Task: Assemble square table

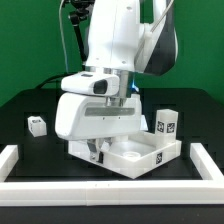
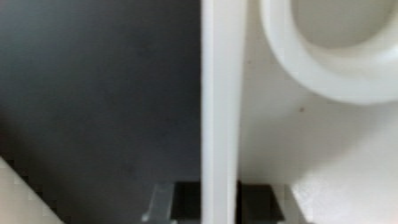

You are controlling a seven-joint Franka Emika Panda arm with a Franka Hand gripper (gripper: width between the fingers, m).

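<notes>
gripper (image 2: 219,205) clenched on rim of square panel (image 2: 311,140) | grip looked meant for dragging it into position | leg (image 1: 37,124) sat loose, well apart

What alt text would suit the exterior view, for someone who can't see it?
A white robot arm bends over a black table, gripper down at a white square panel. One small white leg sits at the exterior view's left; another leg, tagged, stands by the panel's far edge.

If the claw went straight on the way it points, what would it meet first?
The claw is shut on the upright rim of the square table panel; straight on, one fingertip probably meets the panel floor, the other the black table. Depth is unclear.
</notes>
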